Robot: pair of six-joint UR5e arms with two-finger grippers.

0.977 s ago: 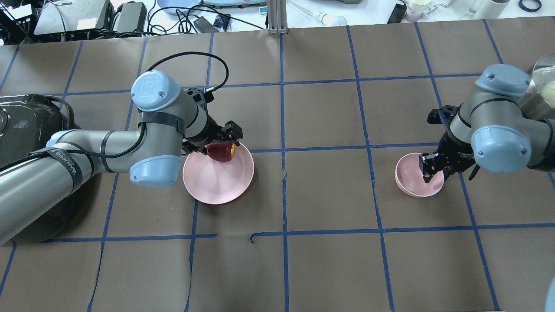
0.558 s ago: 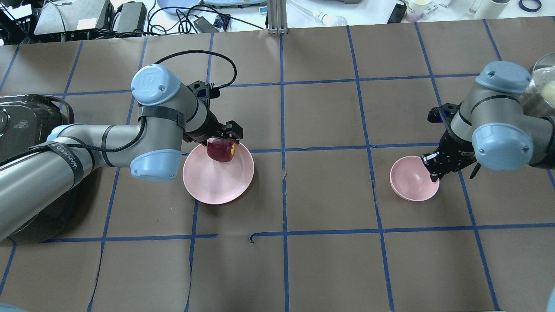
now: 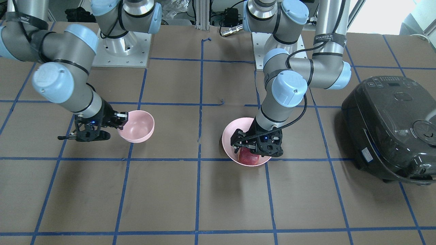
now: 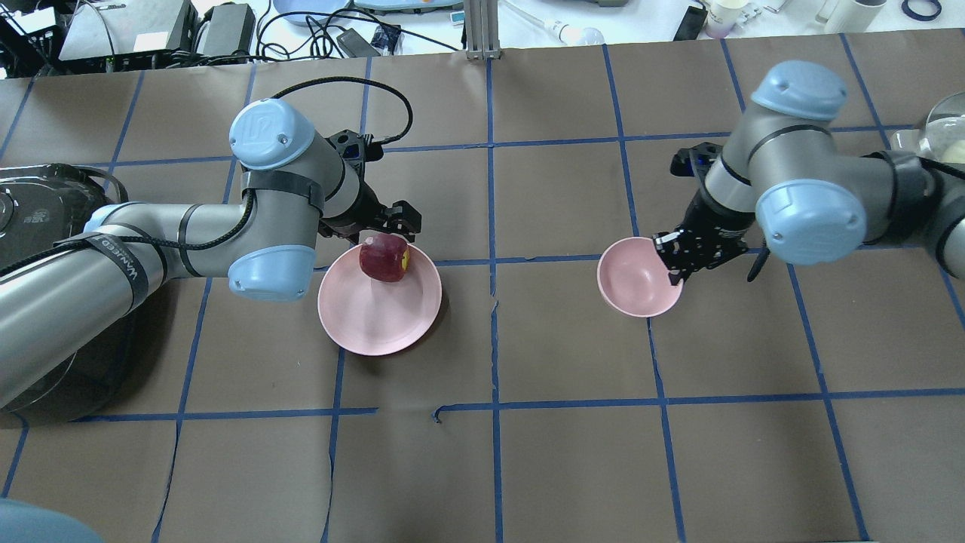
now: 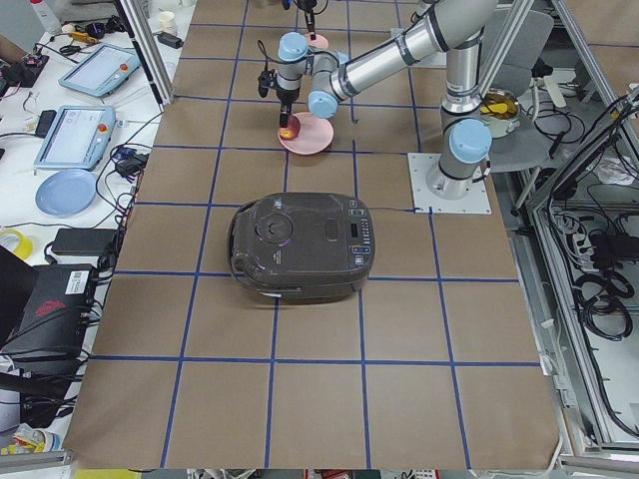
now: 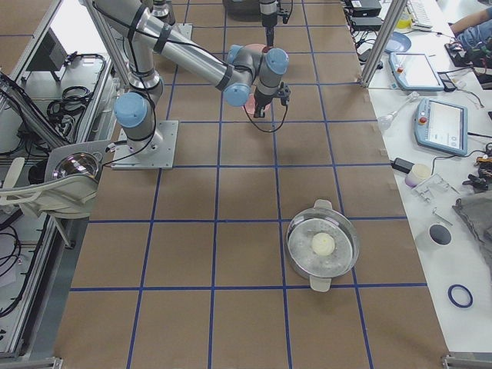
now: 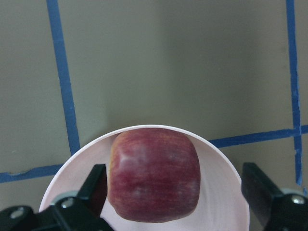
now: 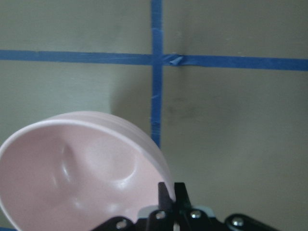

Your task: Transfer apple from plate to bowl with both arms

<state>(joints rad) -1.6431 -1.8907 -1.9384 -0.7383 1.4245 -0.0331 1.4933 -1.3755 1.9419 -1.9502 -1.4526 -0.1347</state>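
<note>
Brown paper-covered tabletop (image 4: 558, 196), blue tape grid; left claw (image 7: 174, 175) spread wide around dark red apple (image 4: 384, 257), one finger close beside it, other well clear. Apple rests near far rim of wide pale pink plate (image 4: 369, 320). Small deep pink bowl (image 4: 637, 280) right of centre, rim pinched by right claw (image 4: 673, 265).

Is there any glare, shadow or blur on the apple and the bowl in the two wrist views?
Left wrist view: the apple is fairly sharp, with pale patches of sheen on its skin. Right wrist view: the bowl has soft highlights inside and throws a faint shadow on the table beyond its rim; nothing is badly blurred.
</note>
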